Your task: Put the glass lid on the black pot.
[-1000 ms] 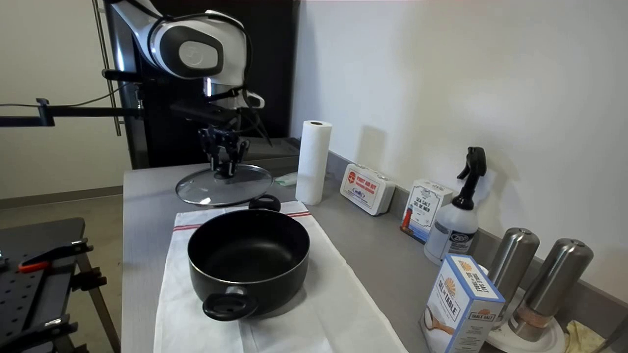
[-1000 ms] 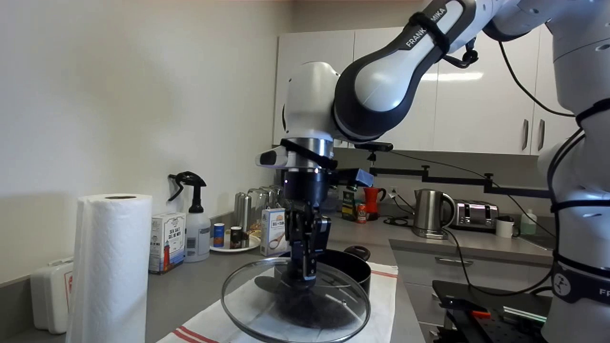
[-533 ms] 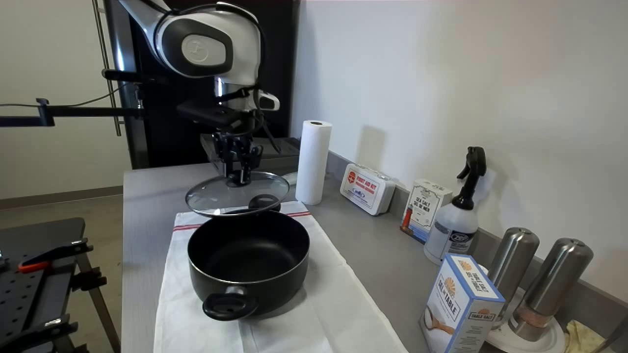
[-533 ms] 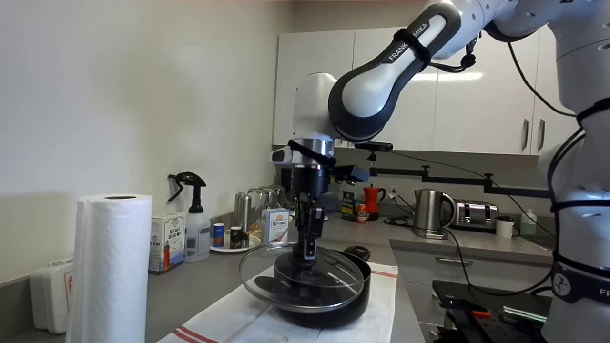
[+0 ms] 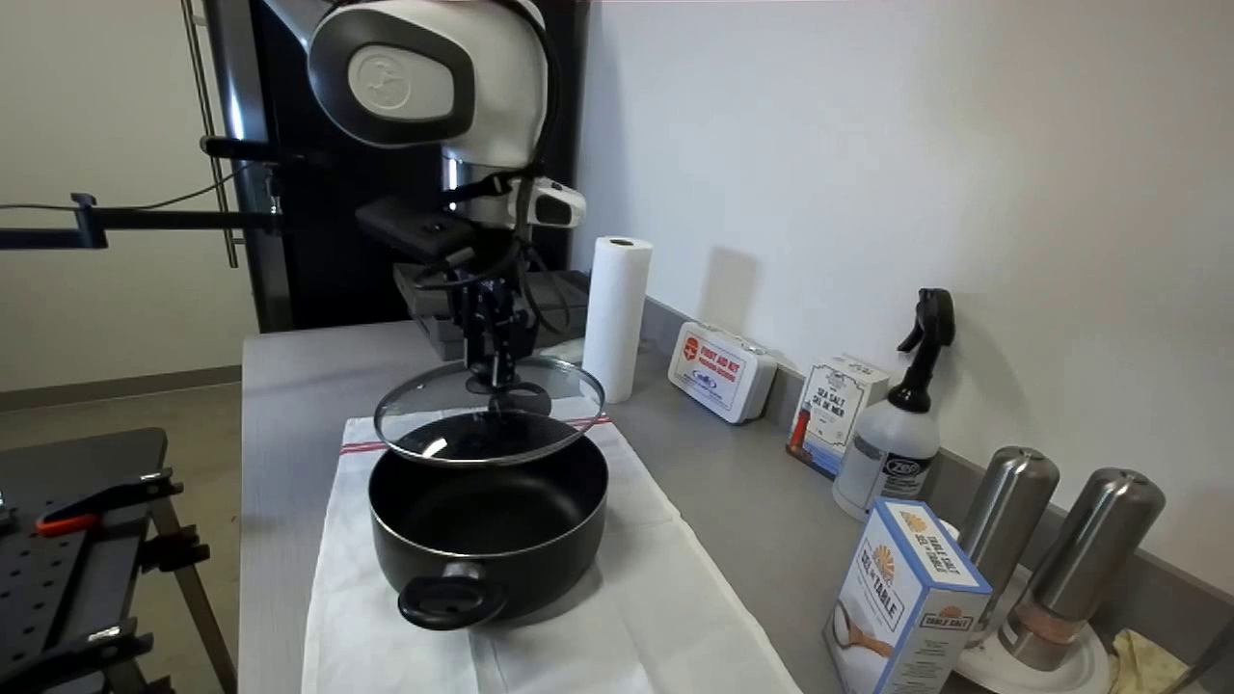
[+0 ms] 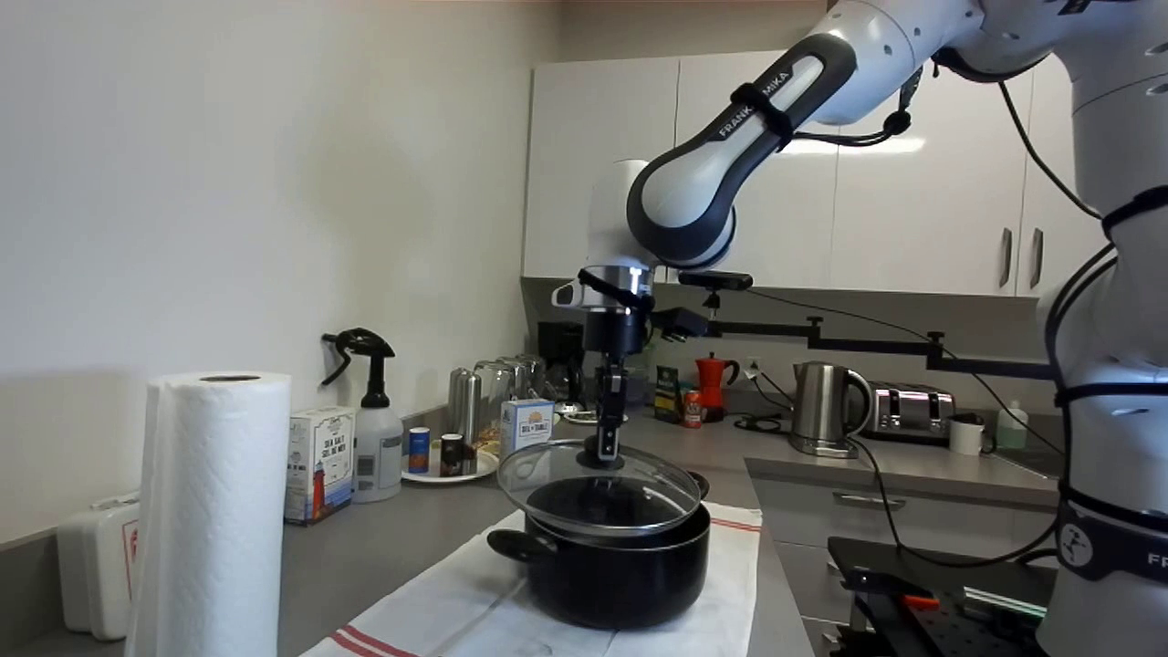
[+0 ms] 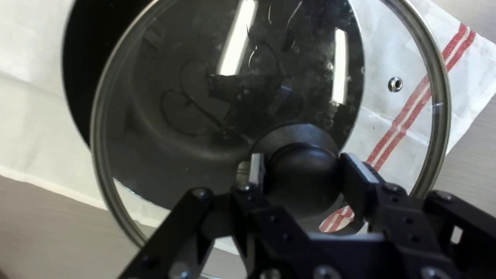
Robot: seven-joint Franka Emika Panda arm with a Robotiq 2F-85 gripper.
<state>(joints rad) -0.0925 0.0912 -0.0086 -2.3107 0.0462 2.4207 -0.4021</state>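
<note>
Your end effector [image 7: 304, 170] grasps the dark knob [image 7: 304, 184] of the glass lid [image 5: 490, 439], holding it above the open black pot [image 5: 530, 573], offset toward the far short edge of the desk [image 5: 289, 463] in an exterior view. The pot rests on a red-striped white cloth [image 5: 617, 617], nearer the desk's open edge than its wall-side edge, where a plate [image 5: 1087, 665] bears a steel mill [image 5: 1085, 559] with pinkish contents beside a table salt box [image 5: 901, 602].
</note>
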